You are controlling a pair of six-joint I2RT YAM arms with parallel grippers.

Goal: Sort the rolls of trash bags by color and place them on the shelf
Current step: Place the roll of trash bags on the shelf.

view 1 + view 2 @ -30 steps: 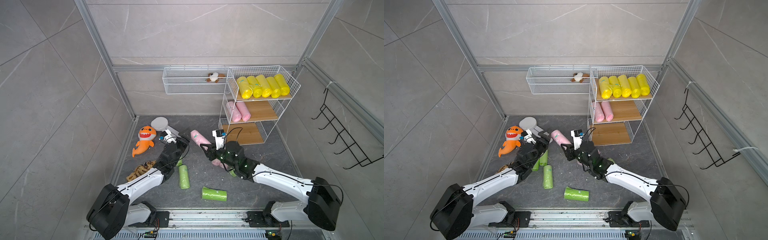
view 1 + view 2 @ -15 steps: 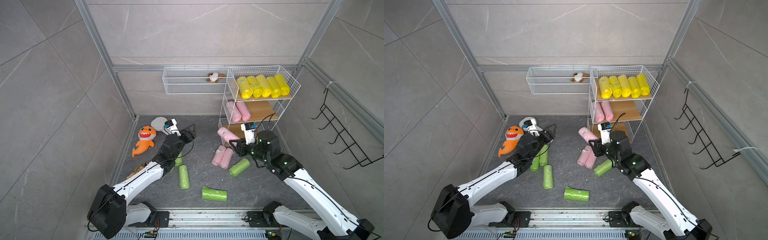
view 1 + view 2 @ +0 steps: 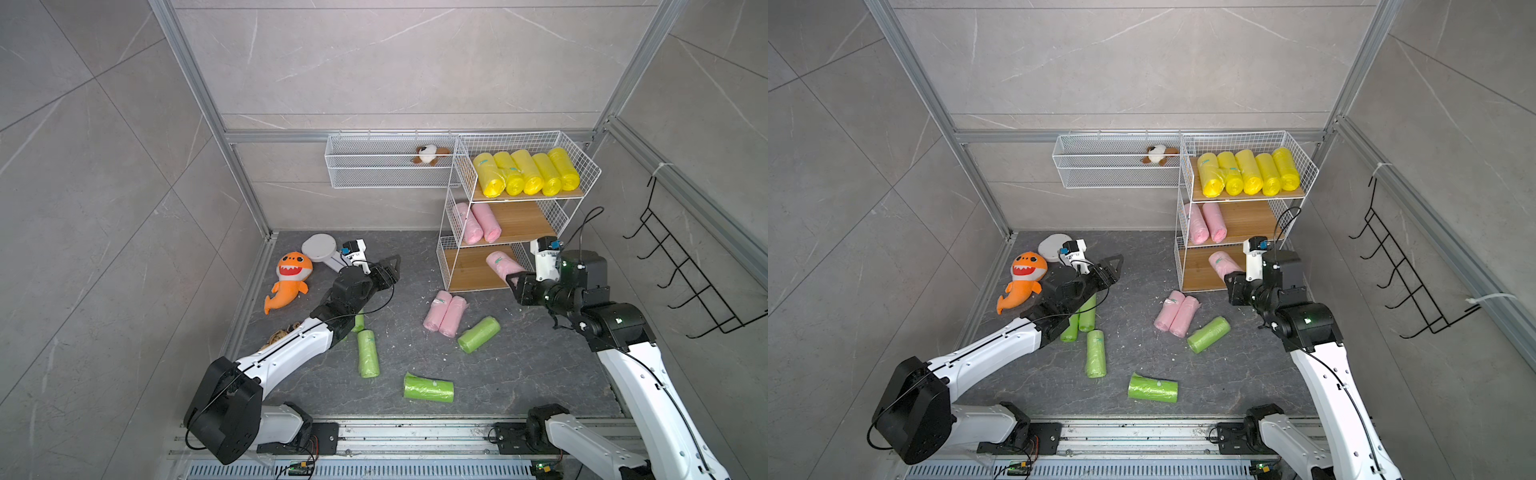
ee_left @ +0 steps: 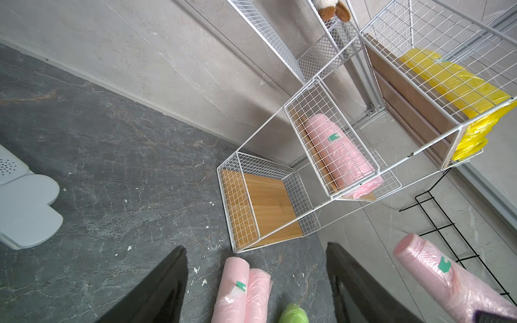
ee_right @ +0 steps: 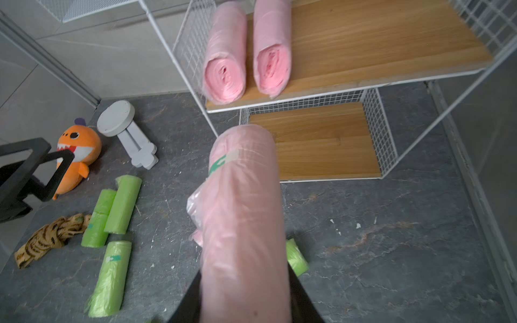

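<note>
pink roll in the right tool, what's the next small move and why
Probably raise the held pink roll slightly and ease it forward onto the middle tier. The right tool is shut on it just short of the shelf, and the two shelved pink rolls lie at one side of that board with bare wood beside them.

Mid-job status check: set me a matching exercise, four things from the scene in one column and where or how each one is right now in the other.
Things:
1. yellow rolls
2. green rolls
3. right gripper
4. left gripper

Place or state:
A. lying on the floor
B. open, holding nothing
C. on the top tier of the shelf
D. shut on a pink roll

Pairs: 1-C, 2-A, 3-D, 4-B
</note>
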